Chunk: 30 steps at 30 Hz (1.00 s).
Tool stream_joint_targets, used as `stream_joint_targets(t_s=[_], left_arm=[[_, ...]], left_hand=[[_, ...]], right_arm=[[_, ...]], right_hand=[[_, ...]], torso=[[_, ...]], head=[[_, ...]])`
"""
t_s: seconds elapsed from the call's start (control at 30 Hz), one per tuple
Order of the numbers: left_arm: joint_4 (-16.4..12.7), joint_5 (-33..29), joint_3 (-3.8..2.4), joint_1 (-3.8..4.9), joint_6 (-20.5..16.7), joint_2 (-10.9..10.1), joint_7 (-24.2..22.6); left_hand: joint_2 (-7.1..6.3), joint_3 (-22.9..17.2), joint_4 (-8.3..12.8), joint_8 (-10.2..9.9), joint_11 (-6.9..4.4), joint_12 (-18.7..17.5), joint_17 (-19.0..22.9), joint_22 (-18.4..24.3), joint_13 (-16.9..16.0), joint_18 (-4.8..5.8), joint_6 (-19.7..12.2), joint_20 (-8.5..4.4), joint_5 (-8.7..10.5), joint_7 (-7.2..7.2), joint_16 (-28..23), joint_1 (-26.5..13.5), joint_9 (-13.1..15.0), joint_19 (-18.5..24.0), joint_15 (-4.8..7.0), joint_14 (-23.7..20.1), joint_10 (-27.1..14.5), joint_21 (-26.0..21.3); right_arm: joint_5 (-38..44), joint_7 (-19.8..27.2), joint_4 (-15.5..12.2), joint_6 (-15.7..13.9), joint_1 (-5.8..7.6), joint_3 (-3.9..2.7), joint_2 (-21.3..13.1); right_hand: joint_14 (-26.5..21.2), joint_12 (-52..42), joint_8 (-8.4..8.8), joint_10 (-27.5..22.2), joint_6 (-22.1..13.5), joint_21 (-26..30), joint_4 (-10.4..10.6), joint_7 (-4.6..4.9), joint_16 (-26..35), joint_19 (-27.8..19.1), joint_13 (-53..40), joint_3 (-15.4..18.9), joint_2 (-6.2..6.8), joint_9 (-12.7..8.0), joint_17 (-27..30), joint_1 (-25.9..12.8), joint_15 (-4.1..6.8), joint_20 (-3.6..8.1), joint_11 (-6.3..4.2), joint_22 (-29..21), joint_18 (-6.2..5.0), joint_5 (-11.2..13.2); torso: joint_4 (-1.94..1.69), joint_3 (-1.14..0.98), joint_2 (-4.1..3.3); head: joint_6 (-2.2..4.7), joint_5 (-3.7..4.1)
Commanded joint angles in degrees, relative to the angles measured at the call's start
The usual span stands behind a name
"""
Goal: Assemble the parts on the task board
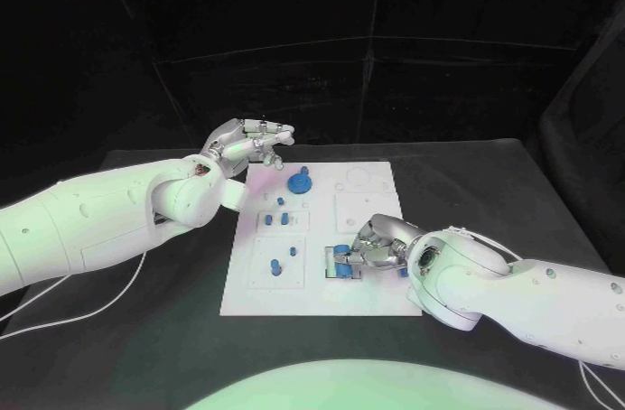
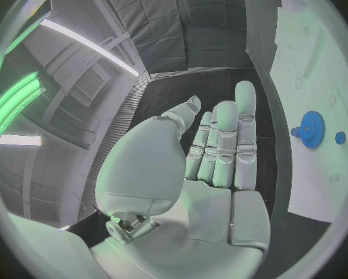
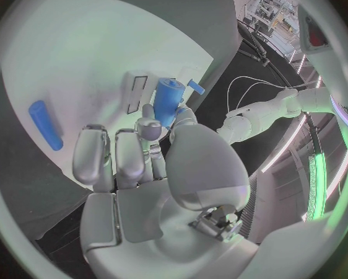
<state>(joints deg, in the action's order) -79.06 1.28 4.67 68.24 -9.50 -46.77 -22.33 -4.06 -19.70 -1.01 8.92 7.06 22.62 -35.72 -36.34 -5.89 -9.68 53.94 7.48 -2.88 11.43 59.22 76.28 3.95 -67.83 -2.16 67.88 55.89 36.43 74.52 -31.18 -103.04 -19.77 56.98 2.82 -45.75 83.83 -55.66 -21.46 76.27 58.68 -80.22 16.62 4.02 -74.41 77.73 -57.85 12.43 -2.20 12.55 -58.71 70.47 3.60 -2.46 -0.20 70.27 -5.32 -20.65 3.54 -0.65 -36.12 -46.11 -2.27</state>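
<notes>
Right hand pinches a blue cylindrical part at its fingers, over the task board; left hand hovers open, farther off.

1. Board: white, matt, smooth, plastic-looking.
2. Parts: blue plastic, smooth with a slight sheen.
3. Hands: silvery, glossy, metal-like.
4. Table: black, matt.
5. Backdrop: black creased cloth.
</notes>
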Motion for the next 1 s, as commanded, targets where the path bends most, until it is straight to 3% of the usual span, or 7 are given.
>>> stream_joint_targets(t_s=[0.03,0.2,0.33,0.5,0.6,0.73,1.0], left_arm=[[-0.06,-0.16,-0.05,0.09,0.62,0.09,-0.19],[-0.04,-0.16,-0.05,0.09,0.62,0.09,-0.14],[-0.03,-0.16,-0.05,0.09,0.64,0.1,-0.11],[-0.01,-0.16,-0.05,0.09,0.68,0.1,-0.07],[0.02,-0.16,-0.05,0.09,0.71,0.11,-0.05],[0.03,-0.16,-0.05,0.09,0.74,0.12,-0.03],[0.08,-0.16,-0.05,0.09,0.78,0.17,0.01]], left_hand=[[-0.02,0.12,0.09,0.35,0.07,0.2,0.06,0.07,-0.1,-0.77,-0.46,0.27,0.04,0.02,-0.1,0.46,-0.02,0.05,-0.03,-0.38,-0.4,-0.23],[-0.02,0.12,0.09,0.35,0.07,0.2,0.06,0.07,-0.1,-0.77,-0.46,0.27,0.04,0.02,-0.1,0.46,-0.02,0.05,-0.03,-0.38,-0.4,-0.23],[-0.02,0.12,0.09,0.35,0.07,0.2,0.06,0.07,-0.1,-0.77,-0.46,0.27,0.04,0.02,-0.1,0.46,-0.02,0.05,-0.03,-0.38,-0.4,-0.23],[-0.02,0.12,0.09,0.35,0.07,0.2,0.06,0.07,-0.1,-0.77,-0.46,0.27,0.04,0.02,-0.1,0.46,-0.02,0.05,-0.03,-0.38,-0.4,-0.23],[-0.02,0.12,0.09,0.35,0.07,0.2,0.06,0.07,-0.1,-0.77,-0.46,0.27,0.04,0.02,-0.1,0.46,-0.02,0.05,-0.03,-0.38,-0.4,-0.23],[-0.02,0.12,0.09,0.35,0.07,0.2,0.06,0.07,-0.1,-0.77,-0.46,0.27,0.04,0.02,-0.1,0.46,-0.02,0.05,-0.03,-0.38,-0.4,-0.23],[-0.02,0.12,0.09,0.35,0.07,0.2,0.06,0.07,-0.1,-0.77,-0.46,0.27,0.04,0.02,-0.1,0.46,-0.02,0.05,-0.03,-0.38,-0.4,-0.23]], right_arm=[[1.55,-0.49,0.27,0.86,0.1,-0.04,0.34],[2.25,-0.93,0.95,1.89,0.1,-0.04,0.95],[3.06,-1.4,1.25,2.24,0.1,-0.04,1.22],[3.92,-1.79,1.36,2.2,0.11,-0.04,1.32],[4.26,-1.78,1.28,2.14,0.11,-0.04,1.3],[4.49,-1.22,0.99,2.26,0.1,-0.04,1.16],[6.61,-0.9,0.58,3.39,0.1,-0.04,1.17]], right_hand=[[1.41,0.64,0.24,-0.56,0.16,0.25,0.01,0.23,0.4,-0.4,0.27,0.66,0.02,0.17,0.25,-0.84,0.34,-0.14,0.06,-0.23,0.87,1.69],[1.08,3.75,0.59,-1.67,-0.3,1.1,0.02,0.43,1.39,-1.4,2.26,3.1,0.25,0.8,1.81,-3.37,0.18,-0.27,0.28,-1.63,0.56,11.1],[0.82,6.66,0.88,-2.82,-0.9,1.87,0.19,0.68,2.36,-2.17,4.29,3.92,2.09,1.23,3.24,-6.41,-0.01,-0.43,0.47,-2.84,0.31,17.38],[0.75,7.65,1.04,-3.05,-1.24,2.21,0.27,0.71,2.84,-2.36,4.8,2.19,5.26,1.57,3.85,-9.84,-0.02,-0.44,0.54,-3.24,0.24,17.84],[0.74,7.79,1.06,-3.03,-1.27,2.28,0.26,0.71,2.96,-2.37,4.82,1.12,5.76,1.7,3.99,-10.38,-0.01,-0.43,0.53,-3.31,0.23,17.86],[0.85,7.57,0.96,-2.74,-1.14,2.3,-0.13,0.7,2.9,-2.3,4.48,-0.75,4.45,1.99,3.83,-8.5,-0.04,-0.48,0.52,-3.27,0.23,17.35],[1.06,6.05,-0.04,-1.6,-0.09,2.12,-3.71,0.21,2.72,-1.87,2.69,-2.33,2.82,3.23,3.44,2.41,0.32,-0.23,0.07,-2.73,0.33,12.41]], torso=[[-0.03,0.0,0.0],[-0.03,0.02,-0.09],[-0.01,0.03,-0.06],[-0.08,0.03,-0.1],[-0.1,0.02,-0.1],[-0.08,0.02,-0.12],[-0.12,0.06,-0.16]], head=[[-0.06,-0.04],[-0.04,-0.11],[-0.06,-0.08],[-0.05,-0.08],[-0.02,-0.05],[0.04,-0.08],[0.16,0.15]])
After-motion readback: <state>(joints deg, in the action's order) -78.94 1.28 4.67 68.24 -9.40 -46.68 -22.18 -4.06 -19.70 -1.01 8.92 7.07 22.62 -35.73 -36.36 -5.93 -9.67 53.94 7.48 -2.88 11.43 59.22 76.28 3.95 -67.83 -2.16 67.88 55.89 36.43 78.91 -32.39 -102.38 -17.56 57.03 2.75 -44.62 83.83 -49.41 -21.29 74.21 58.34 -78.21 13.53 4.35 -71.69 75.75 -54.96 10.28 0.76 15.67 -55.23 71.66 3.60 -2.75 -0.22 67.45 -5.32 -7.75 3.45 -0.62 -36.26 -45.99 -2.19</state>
